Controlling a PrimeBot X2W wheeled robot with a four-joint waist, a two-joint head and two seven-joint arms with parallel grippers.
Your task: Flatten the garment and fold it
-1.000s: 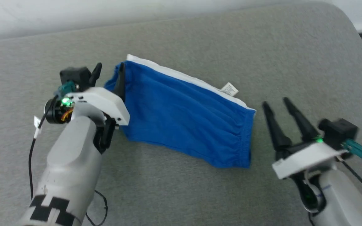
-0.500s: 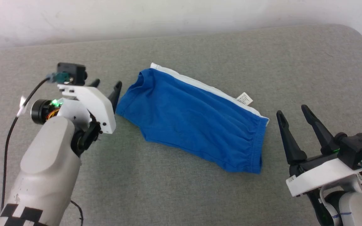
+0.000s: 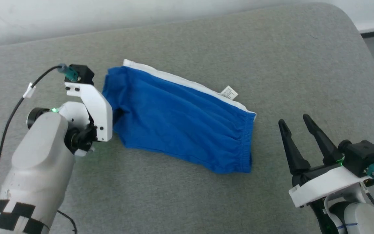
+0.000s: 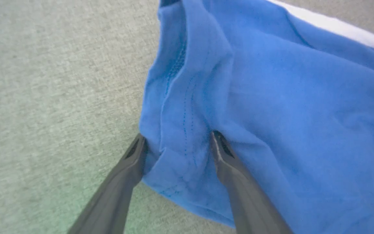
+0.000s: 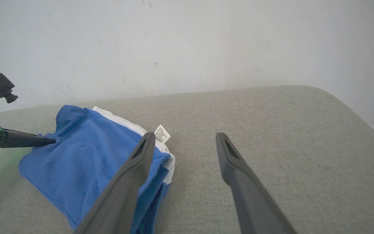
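Upholstery [image 3: 304, 65] in a pale grey weave spreads out under the garment [image 3: 180, 120] on every side, with a white wall [image 5: 187, 42] rising beyond the garment's far edge. The garment is a royal-blue pair of shorts lying nearly flat and aslant, rumpled at its left end. The left forearm [image 3: 41, 162] reaches up toward that end, its wrist bent so that the fingers point into the fabric. The right forearm [image 3: 359, 217] stands off the garment's right end, angled up and inward. The left gripper [image 4: 177, 135] has its jaws spread wide across a raised ridge of the blue cloth: one finger [image 4: 131, 162] lies against the garment's outer edge and the other rests on top of the cloth, with nothing pinched. The right gripper [image 3: 293, 119] is also released, its fingers splayed in the air near the gathered hem [image 3: 247, 139] without touching it. A white band [image 3: 174, 79] runs along the garment's far edge, and a small white label [image 3: 229, 92] sticks out past that band.
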